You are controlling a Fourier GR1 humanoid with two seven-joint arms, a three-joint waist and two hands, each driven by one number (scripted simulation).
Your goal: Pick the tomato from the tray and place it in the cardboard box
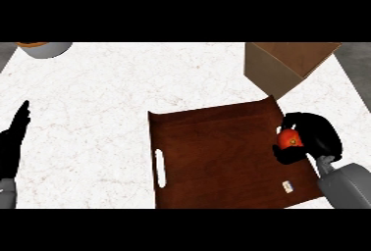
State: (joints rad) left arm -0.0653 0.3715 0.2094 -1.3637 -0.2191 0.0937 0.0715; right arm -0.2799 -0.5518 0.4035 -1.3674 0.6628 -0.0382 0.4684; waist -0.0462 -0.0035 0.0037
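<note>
1. Two hands in view: right hand point(313, 137) at the tray's right edge, fingers and thumb curled round the tomato point(290, 139); left hand point(14, 142) resting by the table's left edge, fingers straight and up, holding nothing.
2. Tomato at the right rim of the tray point(217, 157), red skin showing between the black fingers; impossible to tell whether lifted clear or touching the tray's surface.
3. Step in hand, by the look of it: carrying the tomato from tray to cardboard box point(286, 66), standing near the table's far right corner, just beyond the tray's far right corner.
4. To do it well: lift straight up first, clear of the tray's raised rim, then travel toward the table's far edge, keeping the fingers wrapped until the tomato is over the box's opening.
5. Worth minding: box tilted, its near wall facing the tray; approach high enough to pass over that wall rather than nudge it, and release low inside so the round fruit does not roll out.
6. Also worth minding: forearm close to the tray's right edge; a clean vertical lift avoids dragging the tray along.
7. Containers: tray otherwise bare apart from a small pale tag near its near right corner and a white handle slot along its left side.
8. Box interior only partly visible from here; contents cannot be told.
9. Grey bowl point(45, 48) at the table's far left corner, something brownish at its rim, cut off by the view.
</note>
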